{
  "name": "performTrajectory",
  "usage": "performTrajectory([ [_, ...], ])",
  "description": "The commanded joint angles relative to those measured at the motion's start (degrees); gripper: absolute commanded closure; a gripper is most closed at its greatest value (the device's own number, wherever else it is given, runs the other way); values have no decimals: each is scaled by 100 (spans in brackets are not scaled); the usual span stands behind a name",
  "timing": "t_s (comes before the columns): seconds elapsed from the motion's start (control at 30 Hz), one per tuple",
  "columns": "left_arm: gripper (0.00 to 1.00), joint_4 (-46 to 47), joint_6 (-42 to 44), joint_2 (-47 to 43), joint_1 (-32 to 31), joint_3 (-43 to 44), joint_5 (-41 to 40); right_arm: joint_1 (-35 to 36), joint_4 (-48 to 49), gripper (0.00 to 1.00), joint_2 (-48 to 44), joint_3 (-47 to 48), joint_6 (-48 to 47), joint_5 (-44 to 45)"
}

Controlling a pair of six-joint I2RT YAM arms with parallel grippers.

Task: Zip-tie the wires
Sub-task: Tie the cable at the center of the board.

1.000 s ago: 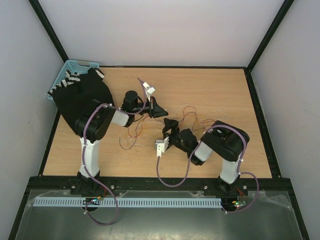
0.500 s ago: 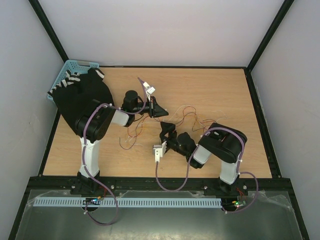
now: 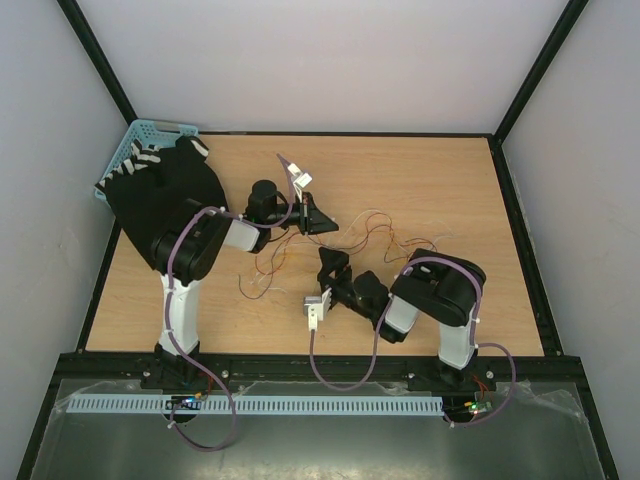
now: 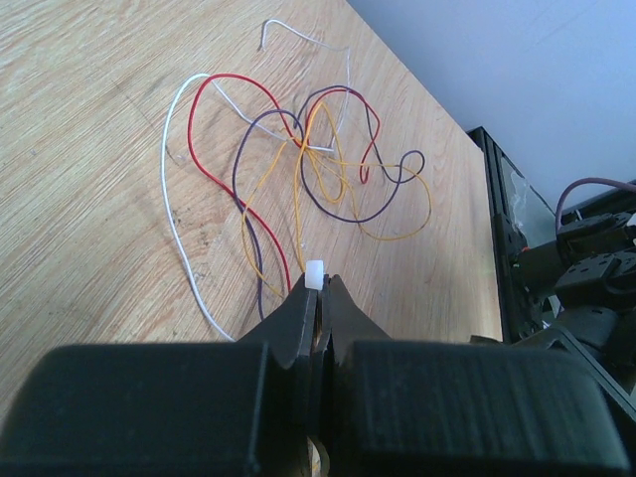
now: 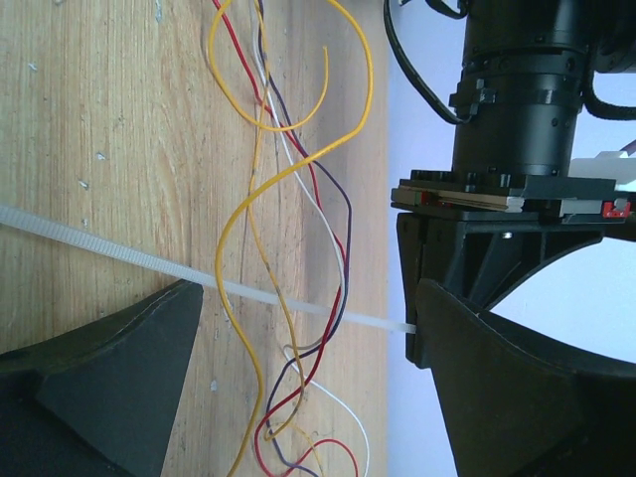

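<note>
The wires (image 4: 298, 159) are thin red, orange, purple and white strands looped on the wooden table; they also show in the top view (image 3: 375, 235). My left gripper (image 4: 316, 283) is shut on the white head end of the zip tie (image 4: 316, 275), just near of the tangle. In the right wrist view the zip tie (image 5: 119, 255) runs as a straight white strip across the table, under several wires (image 5: 253, 189), to the left gripper's finger. My right gripper (image 5: 303, 298) is open, its fingers either side of the strip and wires, touching neither. In the top view the left gripper (image 3: 318, 218) and right gripper (image 3: 332, 266) are close together.
A blue basket (image 3: 140, 140) stands at the far left corner with a black cloth (image 3: 165, 190) spilling from it onto the table. More wire loops (image 3: 262, 268) lie near the left arm. A black frame (image 3: 300, 362) edges the table.
My right gripper has moved left and a little nearer, toward the strip below the left gripper. The left arm has stayed still, still shut on the zip tie.
</note>
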Motion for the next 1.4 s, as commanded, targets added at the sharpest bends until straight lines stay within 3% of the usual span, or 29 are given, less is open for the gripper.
performTrajectory([
  [0.0, 100, 187, -22, 93, -23, 150, 88, 112, 144, 1, 85, -110, 45, 5],
  [0.67, 100, 187, -30, 141, -22, 161, 11, 547, 204, 0, 58, -307, 128, 287],
  [1.37, 100, 187, -48, 185, -22, 190, 25, 889, 148, 19, -87, -411, 422, 470],
])
